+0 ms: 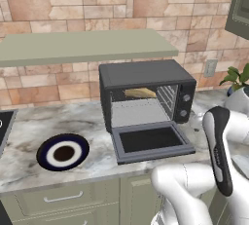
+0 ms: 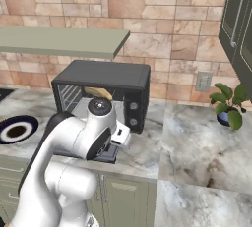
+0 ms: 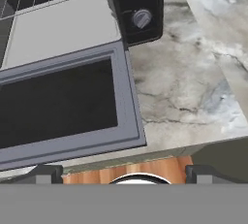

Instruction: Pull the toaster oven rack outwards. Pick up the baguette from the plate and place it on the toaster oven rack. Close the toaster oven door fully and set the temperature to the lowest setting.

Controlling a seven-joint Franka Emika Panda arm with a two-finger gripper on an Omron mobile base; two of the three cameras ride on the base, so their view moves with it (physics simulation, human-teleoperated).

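One baguette (image 1: 140, 92) already lies deep inside the toaster oven (image 1: 146, 75), its plate (image 1: 63, 152) bare on the tabletop (image 1: 29, 126). Spread wide, the pincer (image 3: 123, 172) hovers off the lowered toaster oven door (image 1: 150, 141); lifting from that corner, a finger could slip.

You find the toaster oven door (image 1: 151, 141) lying flat open at center frame, covering the surface (image 1: 29, 136) in front of the cavity. The baguette (image 1: 140, 92) sits deep inside on the rack (image 1: 138, 112). A low shelf (image 1: 87, 46) hangs just above the toaster oven (image 1: 146, 73). Bare surface lies right of the knobs (image 3: 141, 18), and around the plate (image 1: 63, 152) at lower left.
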